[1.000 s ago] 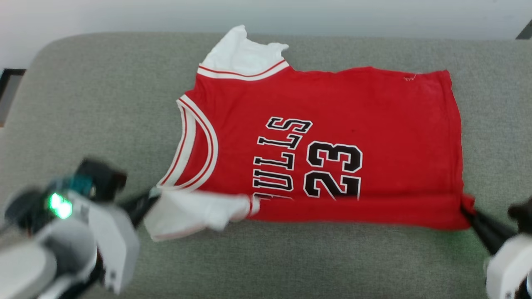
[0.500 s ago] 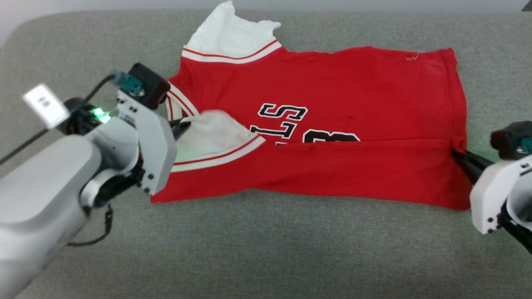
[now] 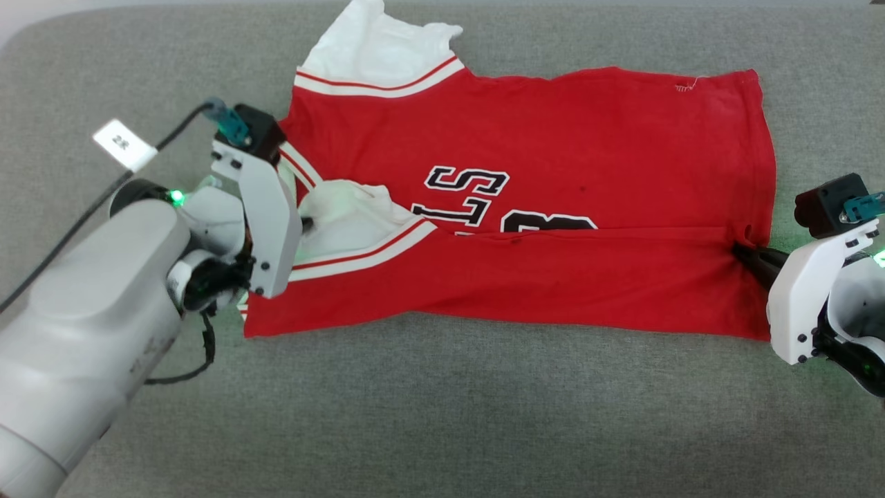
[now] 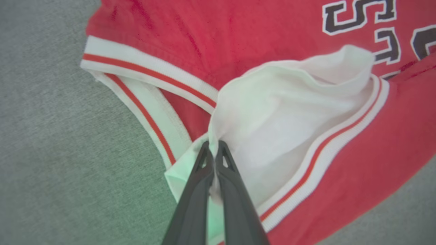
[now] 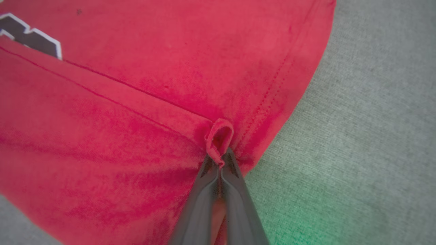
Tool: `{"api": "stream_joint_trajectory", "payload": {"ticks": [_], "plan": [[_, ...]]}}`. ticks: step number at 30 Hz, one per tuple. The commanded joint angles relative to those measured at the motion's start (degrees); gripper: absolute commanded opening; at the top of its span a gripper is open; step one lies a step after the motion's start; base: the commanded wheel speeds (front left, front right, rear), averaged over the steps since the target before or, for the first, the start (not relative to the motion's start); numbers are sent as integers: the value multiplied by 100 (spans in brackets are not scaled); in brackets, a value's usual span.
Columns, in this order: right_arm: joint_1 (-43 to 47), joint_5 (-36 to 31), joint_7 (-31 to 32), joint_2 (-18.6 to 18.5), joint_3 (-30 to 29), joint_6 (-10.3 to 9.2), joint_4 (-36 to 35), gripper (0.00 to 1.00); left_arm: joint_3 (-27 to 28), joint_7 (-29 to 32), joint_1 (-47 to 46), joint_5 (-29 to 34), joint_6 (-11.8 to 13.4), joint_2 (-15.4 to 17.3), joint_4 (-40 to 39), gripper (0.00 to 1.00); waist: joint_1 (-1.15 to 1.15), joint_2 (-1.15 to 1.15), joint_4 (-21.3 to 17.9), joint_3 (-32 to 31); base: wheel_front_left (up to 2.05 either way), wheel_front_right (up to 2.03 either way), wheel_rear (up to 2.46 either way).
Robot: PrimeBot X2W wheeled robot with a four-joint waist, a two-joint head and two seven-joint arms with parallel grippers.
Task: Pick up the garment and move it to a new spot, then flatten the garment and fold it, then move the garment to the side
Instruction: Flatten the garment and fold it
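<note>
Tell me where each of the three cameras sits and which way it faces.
Head view: on the head, looking down at the garment on the grey cushion; left gripper and right gripper show.
Left wrist view: left wrist, looking along its gripper shut on the white sleeve.
Right wrist view: right wrist, along its gripper shut on the red hem.
All share the black lettering.

Bare grey cushion (image 3: 442,415) lay open along the near side of the garment (image 3: 553,138), while the left gripper (image 4: 214,147) and right gripper (image 5: 220,160), each pinched tight on its folded-over flap, and their pale arms (image 3: 83,311) barred both ends.
</note>
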Motion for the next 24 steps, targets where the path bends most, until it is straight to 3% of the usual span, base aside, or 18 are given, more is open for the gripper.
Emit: {"api": "stream_joint_trajectory", "payload": {"ticks": [1, 2, 4, 5, 7, 8, 9, 10, 17, 24], "plan": [[121, 34, 114, 44, 133, -10, 196, 0, 32, -40, -66, -44, -13, -24, 49, 45, 0, 0, 5, -8, 0, 0, 0], [82, 54, 119, 41, 151, -10, 239, 0, 44, -50, -87, -50, -21, -66, 125, 62, 0, 0, 10, -19, 0, 0, 0], [50, 112, 109, 43, 162, -12, 325, 21, 71, -70, -114, -87, -31, -119, 233, 92, 0, 0, 27, -59, 0, 0, 0], [31, 147, 119, 39, 176, -12, 363, 27, 74, -84, -132, -73, -36, -138, 280, 100, 0, 0, 39, -83, 0, 0, 0], [-10, 199, 150, 27, 217, -11, 420, 46, 86, -137, -152, -44, -33, -147, 338, 100, 0, 0, 58, -149, 0, 0, 0], [-26, 232, 160, 21, 209, -11, 447, 75, 95, -139, -150, -60, -16, -153, 353, 100, 0, 0, 71, -177, 0, 0, 0], [-38, 262, 164, 13, 204, -11, 473, 91, 89, -156, -161, -45, -7, -157, 351, 100, 0, 0, 92, -211, 0, 0, 0], [-52, 284, 172, 1, 196, -11, 498, 100, 104, -208, -172, -35, 13, -151, 345, 100, 0, 0, 111, -246, 0, 0, 0], [-164, 299, 181, 68, 16, -9, 556, 100, 212, -185, -29, -203, 168, -30, 226, 100, 0, 0, 177, -531, 0, 0, 0], [-141, 18, -348, 156, -434, -9, 301, 100, 196, 278, 298, -460, 456, 227, -111, 100, 0, 0, 87, -793, 0, 0, 0]]}}
